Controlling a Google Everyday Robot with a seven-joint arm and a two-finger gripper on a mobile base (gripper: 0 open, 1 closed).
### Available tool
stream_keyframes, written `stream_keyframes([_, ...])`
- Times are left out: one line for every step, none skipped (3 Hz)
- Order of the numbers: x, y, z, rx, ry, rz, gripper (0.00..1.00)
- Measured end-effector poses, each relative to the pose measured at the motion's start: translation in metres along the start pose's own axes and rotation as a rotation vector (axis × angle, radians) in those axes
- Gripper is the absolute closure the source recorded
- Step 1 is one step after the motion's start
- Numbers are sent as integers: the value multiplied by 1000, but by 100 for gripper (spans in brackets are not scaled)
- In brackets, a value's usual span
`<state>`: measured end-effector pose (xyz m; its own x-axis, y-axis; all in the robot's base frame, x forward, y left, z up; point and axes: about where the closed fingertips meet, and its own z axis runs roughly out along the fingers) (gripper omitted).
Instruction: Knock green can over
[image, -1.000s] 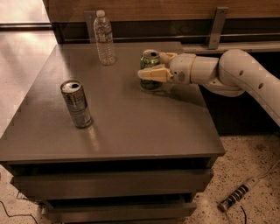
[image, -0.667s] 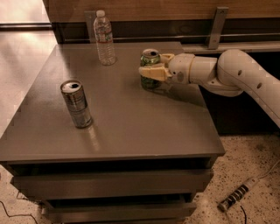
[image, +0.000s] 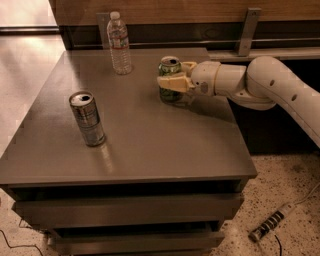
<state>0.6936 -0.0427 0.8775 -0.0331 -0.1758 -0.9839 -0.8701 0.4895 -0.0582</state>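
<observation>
The green can (image: 171, 96) stands upright at the back right of the grey table (image: 150, 145), its silver top showing. My gripper (image: 171, 73) reaches in from the right on the white arm (image: 260, 82). One pale finger (image: 172, 83) crosses the front of the can and the other lies behind it, so the gripper is closed around the can's middle.
A silver-grey can (image: 88, 119) stands upright at the front left of the table. A clear water bottle (image: 119, 44) stands at the back. A wooden wall with a metal bracket (image: 246, 30) runs behind. A power strip (image: 272, 226) lies on the floor at the right.
The gripper and the green can have barely shifted; the can is still upright in the same spot.
</observation>
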Motion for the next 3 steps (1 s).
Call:
stream_keyframes([-3, -2, -2, -3, 22, 0, 100])
stream_keyframes([-13, -6, -16, 8, 103, -6, 100])
stream_keyframes([-29, -12, -37, 46, 240, -32, 100])
